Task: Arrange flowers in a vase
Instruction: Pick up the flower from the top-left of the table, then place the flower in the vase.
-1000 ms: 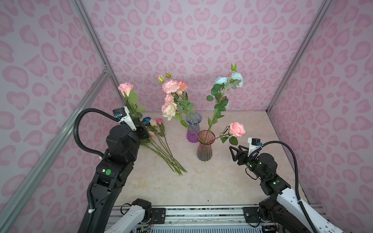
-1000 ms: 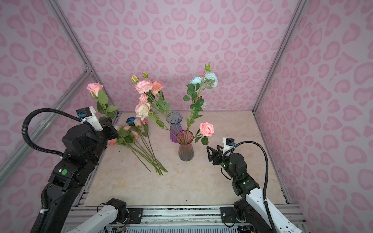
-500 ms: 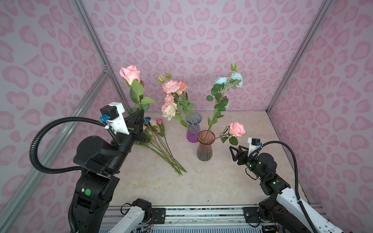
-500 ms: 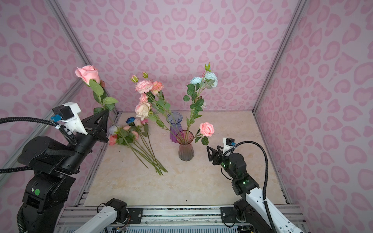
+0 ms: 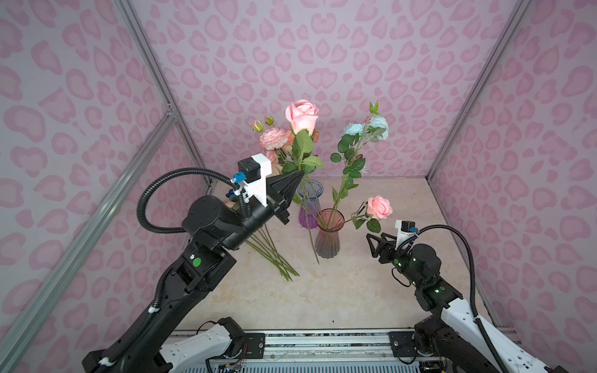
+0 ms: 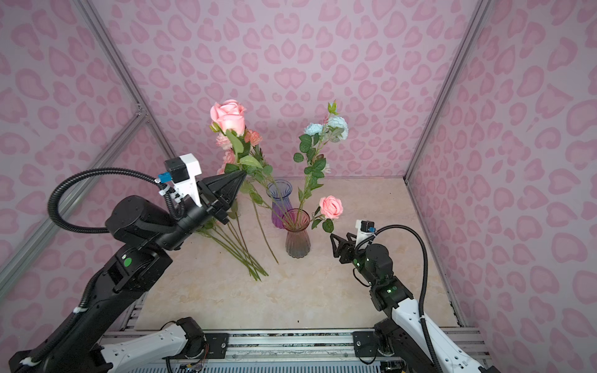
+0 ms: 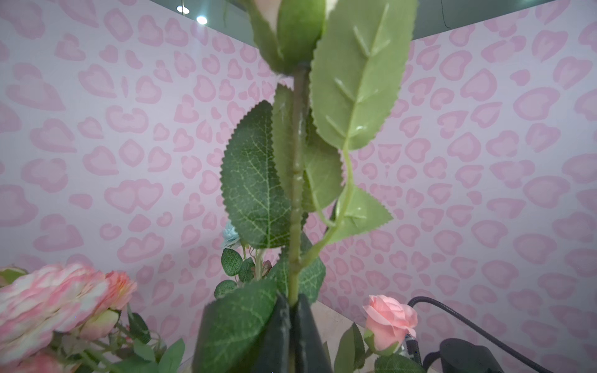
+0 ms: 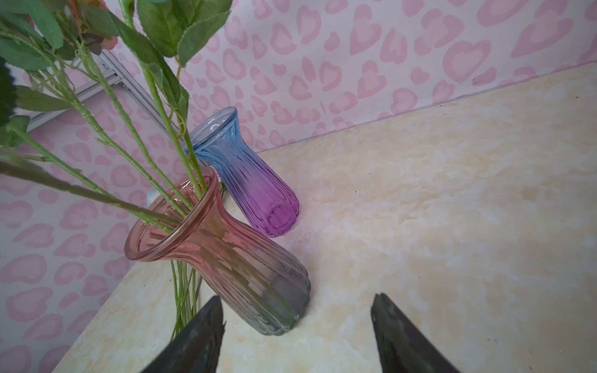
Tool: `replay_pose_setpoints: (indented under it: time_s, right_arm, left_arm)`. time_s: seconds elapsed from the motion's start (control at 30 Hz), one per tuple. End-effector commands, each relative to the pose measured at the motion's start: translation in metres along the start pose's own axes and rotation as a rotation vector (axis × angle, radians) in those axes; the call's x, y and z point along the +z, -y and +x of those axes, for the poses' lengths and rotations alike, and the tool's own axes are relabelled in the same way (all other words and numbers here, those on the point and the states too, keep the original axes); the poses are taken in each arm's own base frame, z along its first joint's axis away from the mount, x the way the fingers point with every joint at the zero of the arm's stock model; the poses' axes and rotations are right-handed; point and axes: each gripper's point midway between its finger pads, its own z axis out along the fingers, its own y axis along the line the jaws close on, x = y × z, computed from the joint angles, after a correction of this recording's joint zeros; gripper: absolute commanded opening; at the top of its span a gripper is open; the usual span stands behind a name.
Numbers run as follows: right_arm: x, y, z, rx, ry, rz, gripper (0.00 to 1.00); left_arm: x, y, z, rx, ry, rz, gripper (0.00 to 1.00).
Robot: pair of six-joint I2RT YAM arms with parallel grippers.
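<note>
Pink heart-print walls all round, cream marble worktop (image 5: pixel 355 290) below, and there's a pink rose (image 5: pixel 302 116) held up in the air! It has a full, tight bloom, a long green stem and broad serrated leaves. The left fingers (image 5: pixel 290 185) are pinched tight on the stem just under the leaves. The bloom stands high above them, and the bare stem hangs below them alongside the pink vase (image 5: pixel 327 240), outside its mouth. Whether the stem's end touches the worktop, I can't tell. In the left wrist view the bloom is cut off at the frame edge; only its green base shows. Beyond those fingers stands a blue-to-purple vase (image 5: pixel 307 216), partly screened by them. The pink vase holds a pale blue spray (image 5: pixel 368 127) and a second pink rose (image 5: pixel 379 206), drooping just above the right fingers (image 5: pixel 374 242). Those sit half apart, gripping nothing, close beside that vase. Loose stems (image 5: pixel 274 255) lie under the left arm, their blooms hidden.
</note>
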Motion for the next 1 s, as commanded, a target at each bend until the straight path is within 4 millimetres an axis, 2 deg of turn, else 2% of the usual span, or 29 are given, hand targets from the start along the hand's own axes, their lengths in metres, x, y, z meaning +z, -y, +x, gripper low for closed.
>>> replay_pose_setpoints:
  time_s: [0.0, 0.3, 0.4, 0.53, 0.63, 0.73, 0.77, 0.8, 0.97]
  right_arm:
    - [-0.001, 0.001, 0.000, 0.003, 0.014, 0.001, 0.73]
    - [-0.005, 0.006, 0.002, 0.007, 0.024, 0.012, 0.74]
    - [-0.004, 0.008, 0.003, 0.008, 0.027, 0.012, 0.74]
    - [-0.005, 0.010, 0.003, 0.011, 0.029, 0.012, 0.74]
    - [-0.006, 0.011, 0.003, 0.011, 0.026, 0.010, 0.74]
    - [-0.007, 0.009, 0.003, 0.014, 0.024, 0.002, 0.74]
    - [-0.007, 0.008, 0.002, 0.013, 0.025, 0.000, 0.74]
    - [-0.007, 0.008, 0.002, 0.014, 0.025, -0.002, 0.74]
    - [-0.008, 0.008, 0.002, 0.011, 0.020, 0.002, 0.74]
  left_arm:
    - [0.016, -0.010, -0.031, 0.089, 0.186, -0.078, 0.03]
    - [0.068, -0.021, -0.018, 0.204, 0.200, -0.145, 0.03]
    - [0.081, -0.027, 0.000, 0.225, 0.163, -0.173, 0.03]
    - [0.092, -0.040, 0.039, 0.255, 0.086, -0.231, 0.03]
    - [0.096, -0.047, 0.066, 0.238, 0.035, -0.256, 0.03]
    - [0.096, -0.050, 0.084, 0.199, 0.008, -0.261, 0.03]
    - [0.097, -0.051, 0.084, 0.185, 0.014, -0.263, 0.03]
    - [0.096, -0.052, 0.101, 0.177, -0.019, -0.265, 0.03]
    - [0.098, -0.053, 0.122, 0.154, -0.066, -0.264, 0.06]
